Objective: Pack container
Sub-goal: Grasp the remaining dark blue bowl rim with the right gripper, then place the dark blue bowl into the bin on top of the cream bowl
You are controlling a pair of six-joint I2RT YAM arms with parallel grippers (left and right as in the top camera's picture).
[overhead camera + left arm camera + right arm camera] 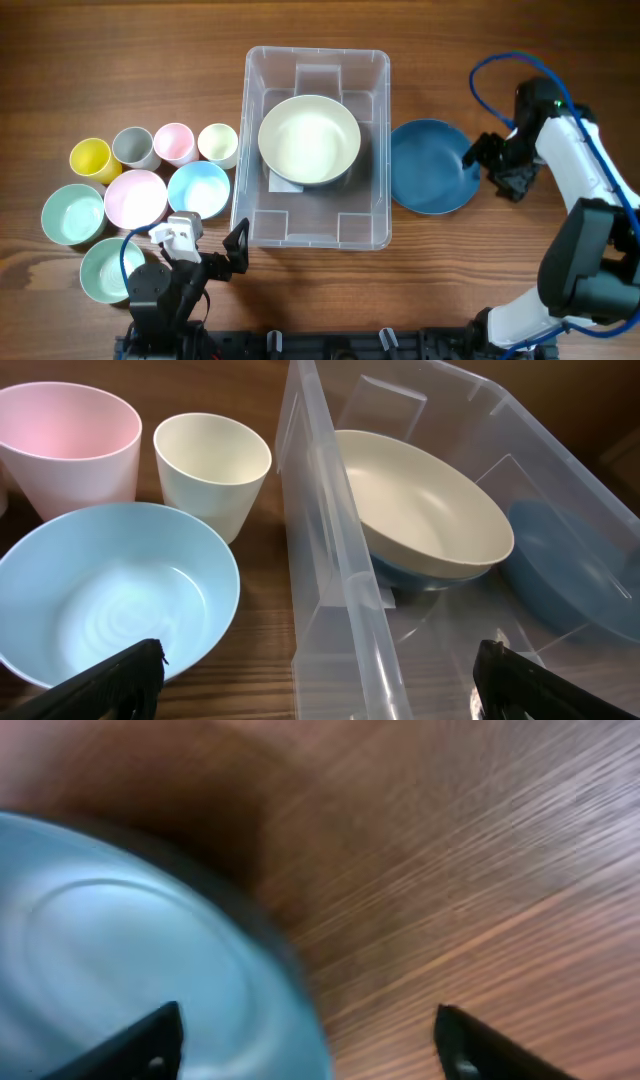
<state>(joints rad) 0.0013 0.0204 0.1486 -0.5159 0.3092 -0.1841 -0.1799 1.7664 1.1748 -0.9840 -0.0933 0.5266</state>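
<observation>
- One clear plastic container sat mid-table, holding a cream bowl.
- Just right of it lay a dark blue bowl. The right gripper was at that bowl's right rim, fingers spread, one over the bowl and one over the wooden table, gripping nothing.
- The left gripper hovered by the container's near-left corner, fingers wide apart and empty.
- Left of the container stood a light blue bowl, a pink bowl, a pink cup and a cream cup.
</observation>
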